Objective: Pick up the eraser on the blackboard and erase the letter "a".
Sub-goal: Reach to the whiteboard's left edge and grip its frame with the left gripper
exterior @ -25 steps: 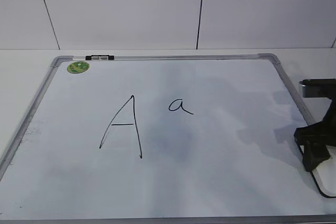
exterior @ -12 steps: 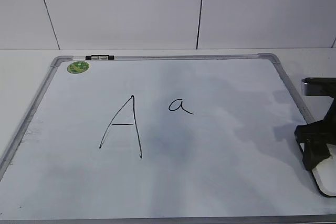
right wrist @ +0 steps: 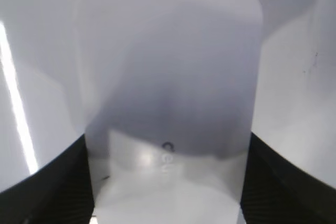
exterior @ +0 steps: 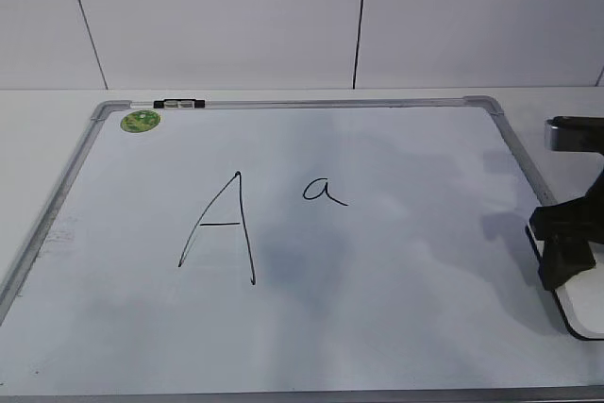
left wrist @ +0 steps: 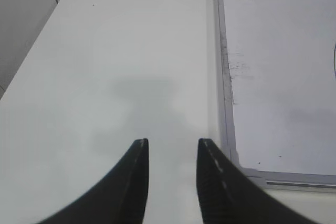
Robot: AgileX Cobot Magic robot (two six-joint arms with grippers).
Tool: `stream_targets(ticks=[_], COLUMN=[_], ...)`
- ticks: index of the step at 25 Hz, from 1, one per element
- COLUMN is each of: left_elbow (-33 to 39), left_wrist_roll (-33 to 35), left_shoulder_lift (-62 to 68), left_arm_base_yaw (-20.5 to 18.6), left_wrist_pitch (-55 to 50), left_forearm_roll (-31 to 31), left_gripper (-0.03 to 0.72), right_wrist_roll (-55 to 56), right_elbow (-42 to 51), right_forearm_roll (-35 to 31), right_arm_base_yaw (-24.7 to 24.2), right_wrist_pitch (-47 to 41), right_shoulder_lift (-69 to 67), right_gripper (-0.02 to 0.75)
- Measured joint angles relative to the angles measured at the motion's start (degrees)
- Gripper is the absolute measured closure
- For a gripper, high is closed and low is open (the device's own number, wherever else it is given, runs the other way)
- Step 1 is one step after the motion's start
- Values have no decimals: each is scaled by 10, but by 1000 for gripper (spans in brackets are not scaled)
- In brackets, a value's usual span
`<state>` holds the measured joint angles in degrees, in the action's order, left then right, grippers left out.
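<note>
The blackboard (exterior: pixel 406 318) lies flat on the table and carries the small letter "a" (exterior: pixel 324 192) near its middle. My right gripper (exterior: pixel 564 254) is at the board's right edge, its black fingers (right wrist: pixel 58 182) pressed against both long sides of the white eraser (right wrist: pixel 168 77). The eraser (exterior: pixel 587 307) shows below the gripper in the exterior view, partly cut off by the frame edge. My left gripper (left wrist: pixel 172 142) is open and empty over bare table, left of the board's frame (left wrist: pixel 224 77). It does not show in the exterior view.
A large capital "A" (exterior: pixel 222 228) stands left of the "a". A round green sticker (exterior: pixel 140 121) sits at the board's far left corner, and a small black-and-white marker (exterior: pixel 179 103) lies on the far frame. A tiled wall rises behind the table.
My right gripper and the eraser have shifted together a little up in the exterior view. The letters are unchanged.
</note>
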<state>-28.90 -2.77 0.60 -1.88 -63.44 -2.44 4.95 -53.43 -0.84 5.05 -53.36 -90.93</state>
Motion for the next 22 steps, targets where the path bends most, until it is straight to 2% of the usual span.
stream_targets(ticks=[8, 14, 22], left_elbow=[0, 0, 0], left_wrist_roll=[0, 0, 0], left_shoulder_lift=[0, 0, 0], left_arm_base_yaw=[0, 0, 0], left_wrist_pitch=[0, 0, 0], left_forearm_roll=[0, 0, 0], left_gripper=[454, 454, 454], right_wrist_roll=[-13, -13, -29], right_elbow=[-67, -158, -226], right_forearm_roll=[-2, -2, -2], right_arm_base_yaw=[90, 129, 164], right_wrist_pitch=[-34, -69, -114], right_shoulder_lift=[3, 3, -45], right_gripper=[195, 195, 195])
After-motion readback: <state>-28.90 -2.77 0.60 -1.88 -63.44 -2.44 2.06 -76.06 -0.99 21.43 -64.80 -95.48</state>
